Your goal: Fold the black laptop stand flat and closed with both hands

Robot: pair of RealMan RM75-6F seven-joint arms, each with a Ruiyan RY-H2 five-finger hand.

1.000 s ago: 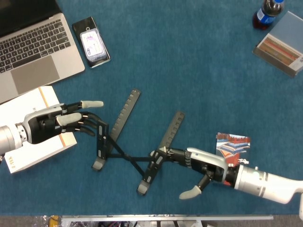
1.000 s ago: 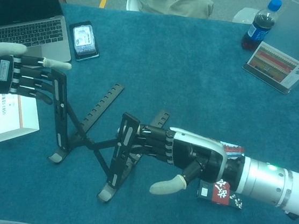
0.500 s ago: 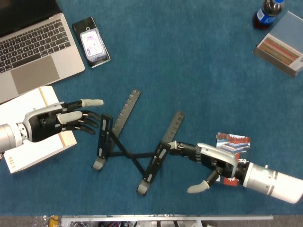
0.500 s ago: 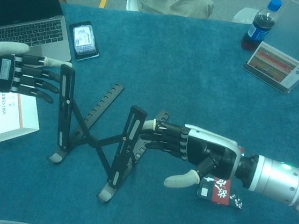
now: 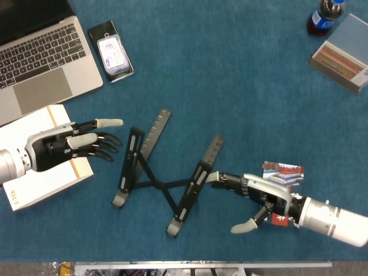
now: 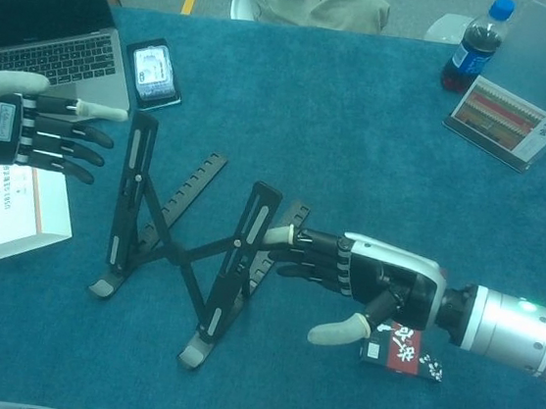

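The black laptop stand [image 5: 164, 179] sits unfolded mid-table, its two slotted bars raised and joined by crossed links; in the chest view the stand [image 6: 189, 244] rises toward the camera. My left hand [image 5: 63, 146] lies left of the stand with fingers spread and straight, a small gap from the left bar [image 6: 135, 174]. From the right, my right hand [image 5: 261, 195] reaches in flat, fingers extended. Its fingertips [image 6: 279, 235] are at the right bar [image 6: 252, 237]; I cannot tell whether they touch it. Neither hand holds anything.
A white box [image 5: 40, 172] lies under my left wrist. A laptop [image 5: 40, 52] and a phone [image 5: 110, 50] are at the far left. A small colourful packet [image 5: 283, 175] lies beside my right wrist. A cola bottle [image 5: 325, 14] and a grey box [image 5: 342, 54] stand far right.
The left hand has hardly moved; the right hand has drawn back from the stand, rightward. The left bar is out of the left hand's fingers, and both bars have swung rightward and lean lower.
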